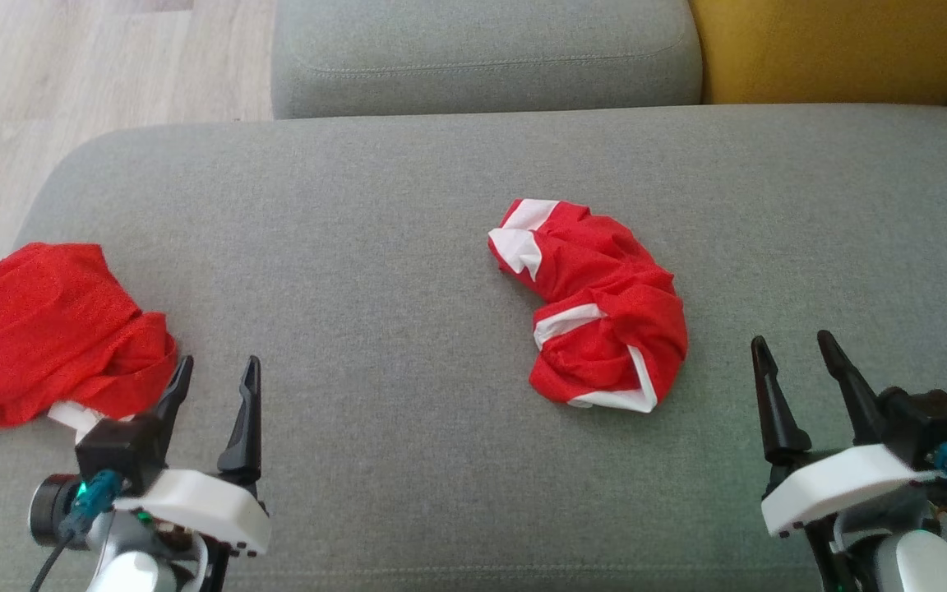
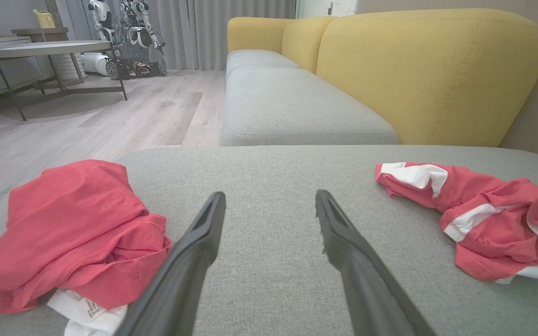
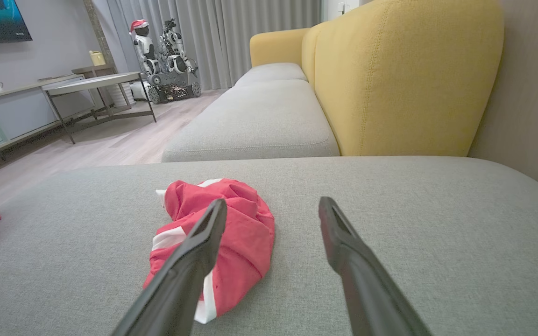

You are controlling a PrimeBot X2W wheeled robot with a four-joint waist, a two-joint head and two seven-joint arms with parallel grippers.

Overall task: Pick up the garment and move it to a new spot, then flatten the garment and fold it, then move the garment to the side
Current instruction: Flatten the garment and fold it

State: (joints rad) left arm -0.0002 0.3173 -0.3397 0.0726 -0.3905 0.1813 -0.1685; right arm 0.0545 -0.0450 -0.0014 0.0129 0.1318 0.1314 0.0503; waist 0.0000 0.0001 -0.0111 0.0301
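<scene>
Hovering left gripper (image 1: 220, 362) and right gripper (image 1: 791, 337) wide, empty, at lower corners; leaving crumpled red-and-white garment (image 1: 605, 312) mid-frame unlifted, unfolded.

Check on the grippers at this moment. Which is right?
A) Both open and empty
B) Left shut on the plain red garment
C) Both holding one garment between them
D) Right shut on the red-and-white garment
A: the left gripper and the right gripper each have their fingers spread with nothing between them, and the red-and-white garment lies crumpled on the gray cushion, apart from both.
</scene>
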